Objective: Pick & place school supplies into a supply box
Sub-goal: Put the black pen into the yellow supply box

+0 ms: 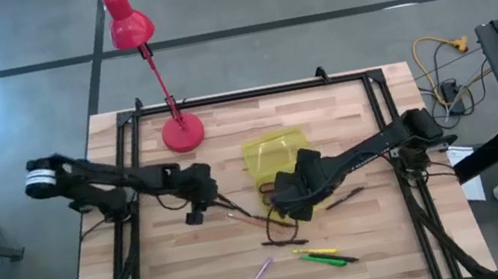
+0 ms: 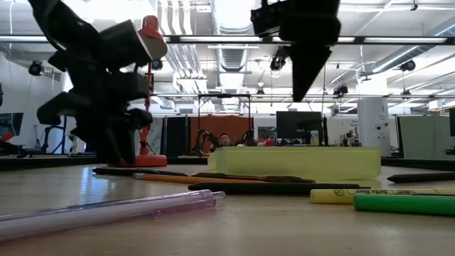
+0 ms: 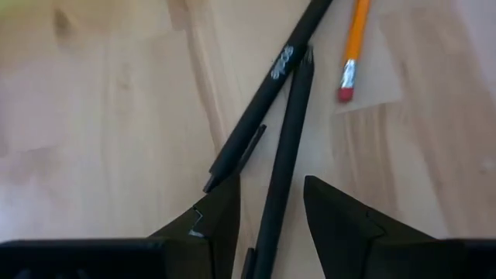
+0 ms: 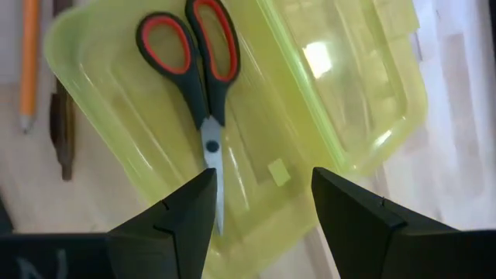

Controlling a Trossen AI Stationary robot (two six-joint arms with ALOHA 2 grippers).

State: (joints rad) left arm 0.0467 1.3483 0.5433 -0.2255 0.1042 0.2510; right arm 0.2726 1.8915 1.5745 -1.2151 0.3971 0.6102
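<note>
The supply box (image 4: 341, 101), translucent yellow-green, sits near the middle of the wooden table (image 1: 151, 278), in front of the red desk lamp (image 1: 131, 27), and the scissors (image 4: 203, 74) lie closed inside it. The right gripper (image 4: 260, 209) hangs above the box with its fingers apart and empty. The left gripper (image 3: 267, 213) is low over the table left of the box, fingers apart on either side of a black pen (image 3: 283, 155); a second black pen (image 3: 267, 89) beside it carries white lettering too blurred to read. An orange pencil (image 3: 353, 43) lies just beyond. Nearer the front edge lie a yellow marker (image 1: 314, 250), a green marker (image 1: 328, 260) and a purple pen (image 1: 258, 276); the yellow marker's print is illegible.
</note>
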